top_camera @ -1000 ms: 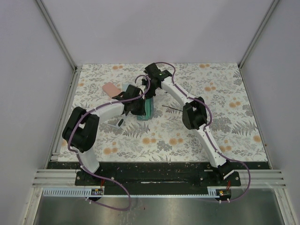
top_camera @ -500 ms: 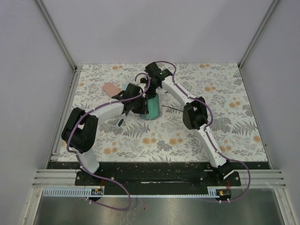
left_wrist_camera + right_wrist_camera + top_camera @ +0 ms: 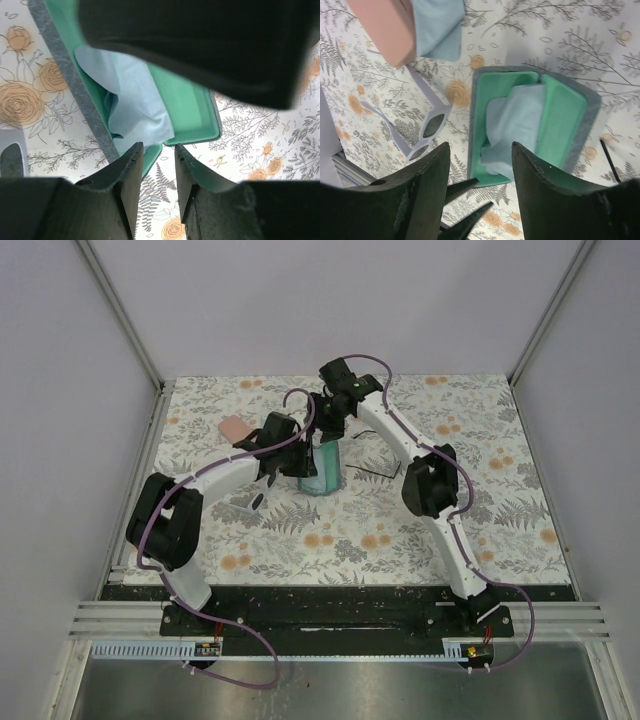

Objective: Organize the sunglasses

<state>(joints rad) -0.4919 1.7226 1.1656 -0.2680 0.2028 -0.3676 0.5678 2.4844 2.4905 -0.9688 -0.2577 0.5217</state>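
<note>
Both claws hung over the open grey case [image 3: 562, 120], which held a blue cloth [image 3: 512, 122]. The left claw [image 3: 157, 170] was slightly parted and the right claw [image 3: 480, 175] wider, both empty. The whitish sunglasses [image 3: 431, 126] lay unfolded on the tabletop [image 3: 480, 510] beside the case, toward the left edge. The black sunglasses [image 3: 368, 474] lay on its other side.

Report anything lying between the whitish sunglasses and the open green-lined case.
Nothing visible: in the right wrist view only bare tablecloth separates the whitish sunglasses from the open case. Inside the case, though, a crumpled light blue cloth covers much of the lining.
</note>
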